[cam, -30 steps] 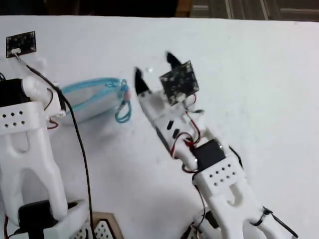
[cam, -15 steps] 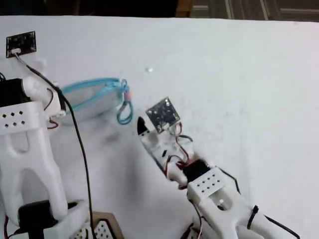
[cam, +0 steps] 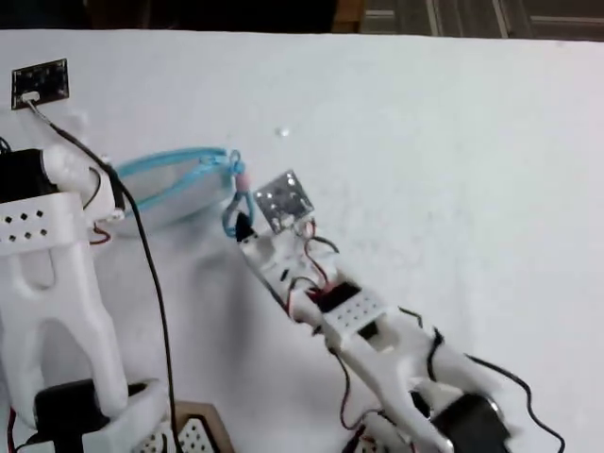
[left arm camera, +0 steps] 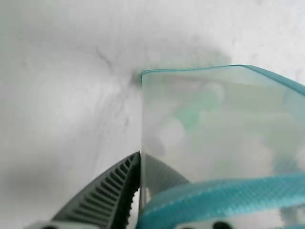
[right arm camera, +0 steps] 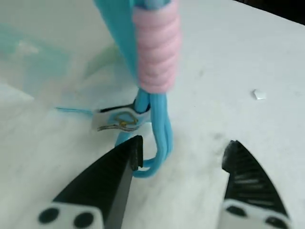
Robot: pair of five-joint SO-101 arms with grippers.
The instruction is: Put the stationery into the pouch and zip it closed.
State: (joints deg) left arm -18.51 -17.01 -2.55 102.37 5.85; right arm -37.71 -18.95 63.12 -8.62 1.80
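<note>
The right arm [cam: 363, 321] lies stretched low toward the pouch [cam: 175, 193]. The right gripper [right arm camera: 183, 160] is spread wide, with the blue cord loop [right arm camera: 159, 138] at the pouch's zip end between its jaws. The left gripper [left arm camera: 139, 167] pinches the pouch's opposite edge.

On table [cam: 453, 142] a pouch [cam: 175, 189], left pincer [left arm camera: 139, 157] at one end, cord loop [right arm camera: 155, 143] at other, within right pincer [right arm camera: 183, 148]

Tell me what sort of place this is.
Probably a robotics test bench: a white plastic robot arm with exposed red wiring over a plain white table, a bare circuit board on a black cable, and a clear turquoise-trimmed pouch laid out as the work piece.
</note>
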